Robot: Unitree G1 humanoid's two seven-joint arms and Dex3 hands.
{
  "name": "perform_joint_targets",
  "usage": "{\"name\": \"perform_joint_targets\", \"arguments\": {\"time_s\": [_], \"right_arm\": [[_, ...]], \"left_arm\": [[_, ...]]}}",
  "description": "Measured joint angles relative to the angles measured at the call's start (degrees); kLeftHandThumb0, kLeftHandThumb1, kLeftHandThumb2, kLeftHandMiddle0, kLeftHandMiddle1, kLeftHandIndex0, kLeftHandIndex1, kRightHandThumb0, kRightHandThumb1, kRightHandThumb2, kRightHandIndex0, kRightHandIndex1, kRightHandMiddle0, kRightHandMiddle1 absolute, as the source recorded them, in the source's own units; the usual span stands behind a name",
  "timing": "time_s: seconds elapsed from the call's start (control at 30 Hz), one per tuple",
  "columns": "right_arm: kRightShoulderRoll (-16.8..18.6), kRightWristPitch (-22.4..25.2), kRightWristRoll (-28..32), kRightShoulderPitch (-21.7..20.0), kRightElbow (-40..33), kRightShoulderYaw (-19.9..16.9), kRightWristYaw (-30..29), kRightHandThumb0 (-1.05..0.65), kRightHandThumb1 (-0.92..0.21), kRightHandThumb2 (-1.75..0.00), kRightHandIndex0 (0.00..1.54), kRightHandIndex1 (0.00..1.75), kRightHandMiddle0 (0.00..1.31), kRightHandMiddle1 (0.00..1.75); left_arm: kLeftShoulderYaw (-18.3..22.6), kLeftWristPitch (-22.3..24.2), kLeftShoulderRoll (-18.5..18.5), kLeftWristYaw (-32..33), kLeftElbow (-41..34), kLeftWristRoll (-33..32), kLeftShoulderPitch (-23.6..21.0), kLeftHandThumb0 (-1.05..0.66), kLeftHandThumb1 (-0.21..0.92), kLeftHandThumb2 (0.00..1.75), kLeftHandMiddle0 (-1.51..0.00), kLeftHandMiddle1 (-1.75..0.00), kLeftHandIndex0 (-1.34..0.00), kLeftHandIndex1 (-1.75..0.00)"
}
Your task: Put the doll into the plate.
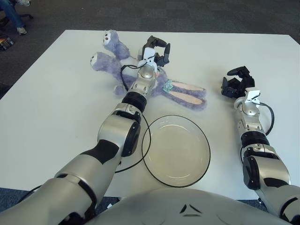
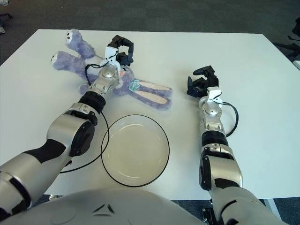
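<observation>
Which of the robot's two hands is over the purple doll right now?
The left hand. It is over the doll's body, beyond the plate, while the right hand shows off to the doll's right, holding nothing.

purple doll (image 1: 140, 79), clear black-rimmed plate (image 1: 176, 150), white table (image 1: 56, 103)

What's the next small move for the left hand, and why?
Probably draw the doll on toward the plate. The left hand sits over the doll's body, fingers curled but empty, while the doll lies on the table just beyond the plate's far rim.
</observation>
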Motion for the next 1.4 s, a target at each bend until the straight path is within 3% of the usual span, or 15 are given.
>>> {"name": "perform_joint_targets", "arguments": {"time_s": [1.1,1.4], "right_arm": [[0.0,-0.3,0.2,0.1,-0.1,-0.1,0.8,-0.01,-0.34,-1.24,0.71,1.56,0.35,1.74],[0.1,-0.4,0.2,0.5,-0.7,-0.1,0.8,-0.01,-0.34,-1.24,0.71,1.56,0.35,1.74]], "left_arm": [[-1.8,-4.4,-0.7,-0.8,3.5,-2.3,-2.3,-0.39,0.66,0.88,-0.99,-1.75,-0.36,-1.75],[-3.2,-6.0,-0.7,-1.5,-0.7,-2.5,-2.3,-0.39,0.64,0.91,-1.01,-1.75,-0.37,-1.75]]}}
